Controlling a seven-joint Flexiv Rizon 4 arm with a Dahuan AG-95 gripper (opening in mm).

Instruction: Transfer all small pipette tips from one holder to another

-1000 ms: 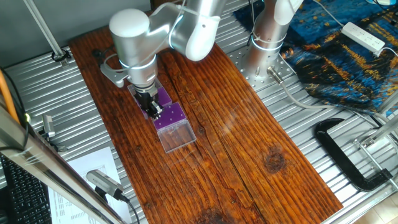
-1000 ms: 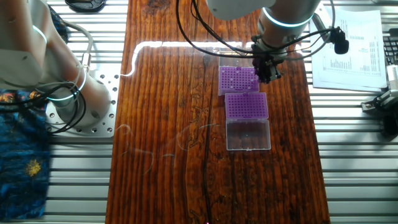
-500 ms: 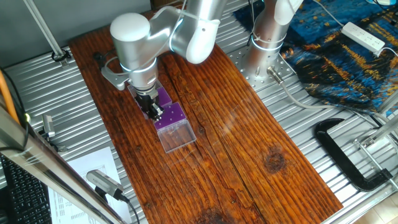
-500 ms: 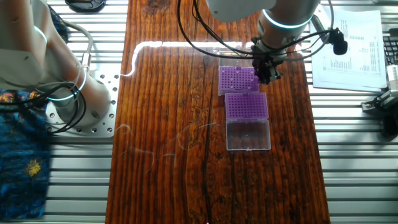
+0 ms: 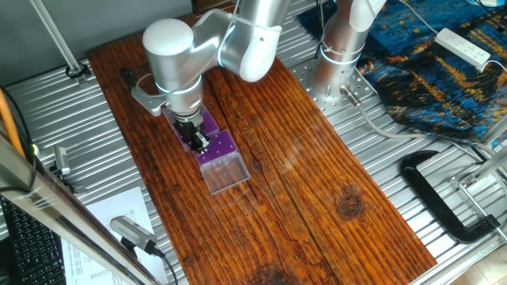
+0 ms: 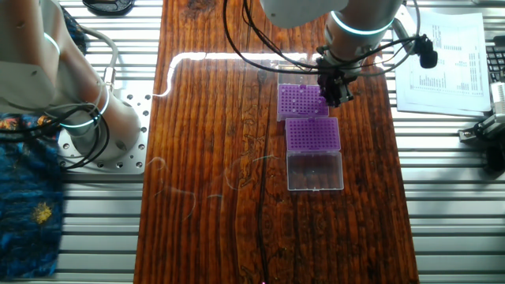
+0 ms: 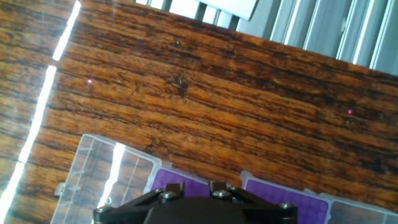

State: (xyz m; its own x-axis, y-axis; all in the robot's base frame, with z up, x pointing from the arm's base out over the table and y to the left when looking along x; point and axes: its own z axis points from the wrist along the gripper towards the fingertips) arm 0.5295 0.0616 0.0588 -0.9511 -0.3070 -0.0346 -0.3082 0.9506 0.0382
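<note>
Two purple holders sit side by side in clear boxes on the wooden board: the far holder (image 6: 300, 101) and the near holder (image 6: 312, 134). They also show as the far holder (image 5: 209, 123) and the near holder (image 5: 219, 147). My gripper (image 6: 334, 93) hangs low over the far holder's right edge. From the other side the gripper (image 5: 197, 142) covers part of both. In the hand view the gripper (image 7: 195, 186) shows only two dark fingers (image 7: 173, 186) at the bottom edge, apart, with purple rack between them. The small pipette tips are too small to make out.
A clear hinged lid (image 6: 316, 170) lies open in front of the near holder, and another lid (image 7: 102, 174) lies beside the far one. The robot base (image 5: 341, 55) stands off the board. A paper sheet (image 6: 446, 59) and a black clamp (image 5: 444, 198) lie on the metal table.
The arm and gripper have crept a little sideways over the far holder. The holders and lids have not moved.
</note>
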